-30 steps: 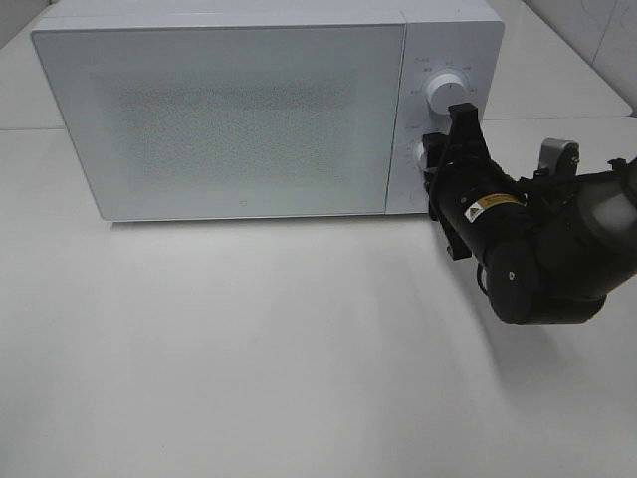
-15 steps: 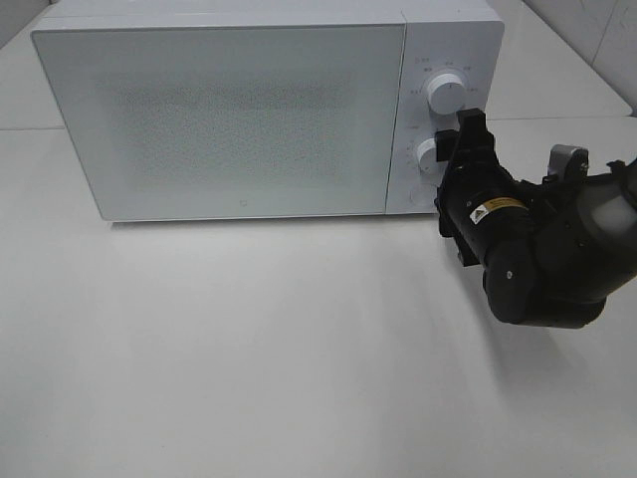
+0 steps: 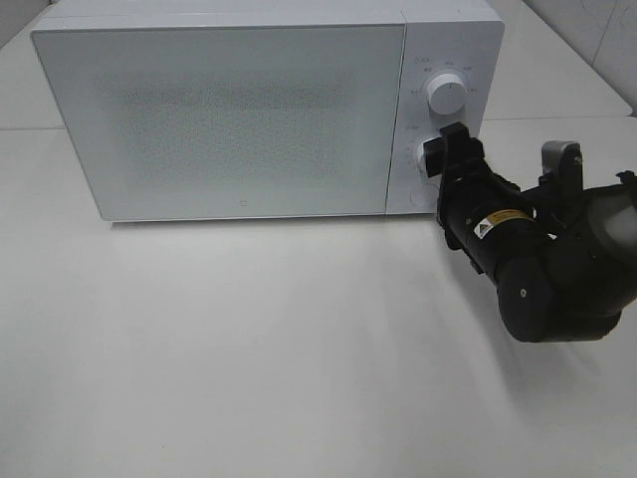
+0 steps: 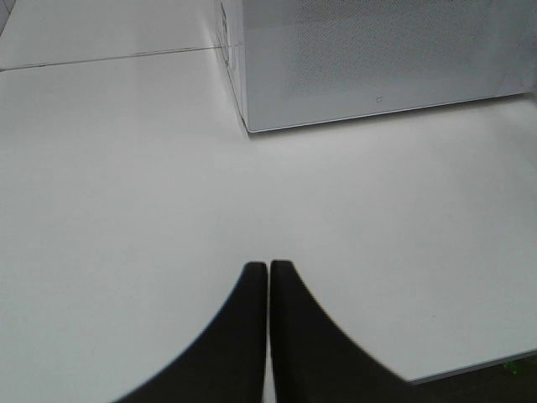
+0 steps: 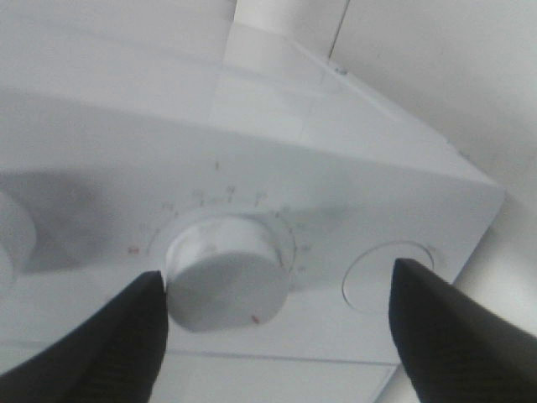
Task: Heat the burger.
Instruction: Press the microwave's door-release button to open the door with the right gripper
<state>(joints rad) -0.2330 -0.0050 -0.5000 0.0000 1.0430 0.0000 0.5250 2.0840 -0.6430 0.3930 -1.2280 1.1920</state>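
- A white box-shaped microwave oven [image 3: 229, 119] stands on the plain white surface [image 3: 249, 349]. Its speckled, frosted door is fully closed.
- The burger shows in none of the views, so neither its look nor its place can be told. The door gives no sight of the inside.
- The black right gripper [image 3: 446, 151] is at the control panel on the oven's right side, level with the lower white round dial [image 5: 226, 281], below the upper white round dial [image 3: 445, 95].
- In the right wrist view its two dark fingers [image 5: 109, 344] are spread wide and released. One sits just beside the lower dial's edge, whether touching it cannot be told. The other is well off on the far side, past a round flat button [image 5: 390, 277]. Nothing is clamped between them.
- The left gripper [image 4: 268, 273] hovers over bare surface near the oven's front left corner. Its black fingers [image 4: 235, 336] are clenched together, tip against tip, with nothing held.
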